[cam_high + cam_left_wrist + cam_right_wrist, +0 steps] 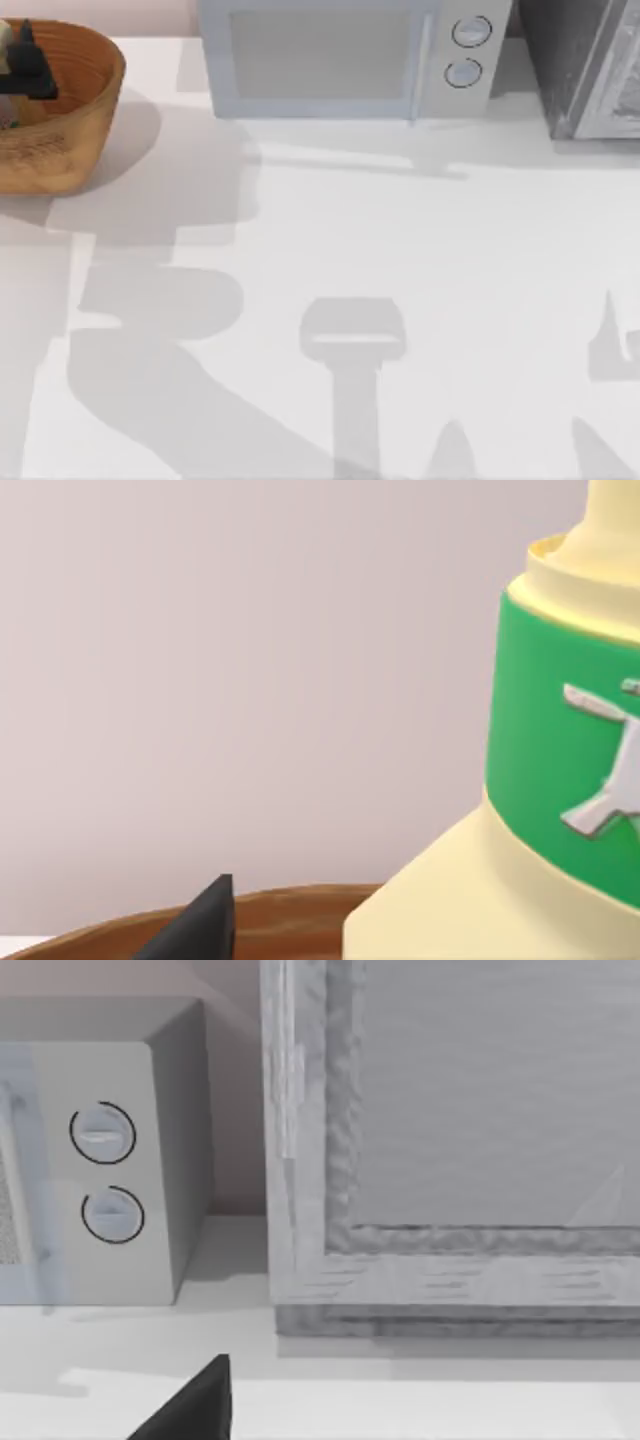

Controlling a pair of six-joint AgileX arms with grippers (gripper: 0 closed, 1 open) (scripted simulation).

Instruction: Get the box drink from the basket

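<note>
The orange-brown wicker basket (70, 110) stands at the table's far left corner. Over its bowl hangs my left gripper (28, 65), open, beside a pale sliver of the box drink (6, 42) at the picture's edge. In the left wrist view the box drink (540, 810) looms close, pale yellow with a green-and-white label, and stands upright above the basket rim (290, 905). One dark fingertip (205, 920) shows clear of the drink, with a gap between them. The drink's cap is out of frame. My right gripper (320, 1415) is parked, open, facing the appliances.
A white microwave (340, 55) with two round dials stands at the back centre. A grey cabinet (585, 65) stands at the back right. Arm shadows lie across the white tabletop (400, 240). A plain wall rises behind the basket.
</note>
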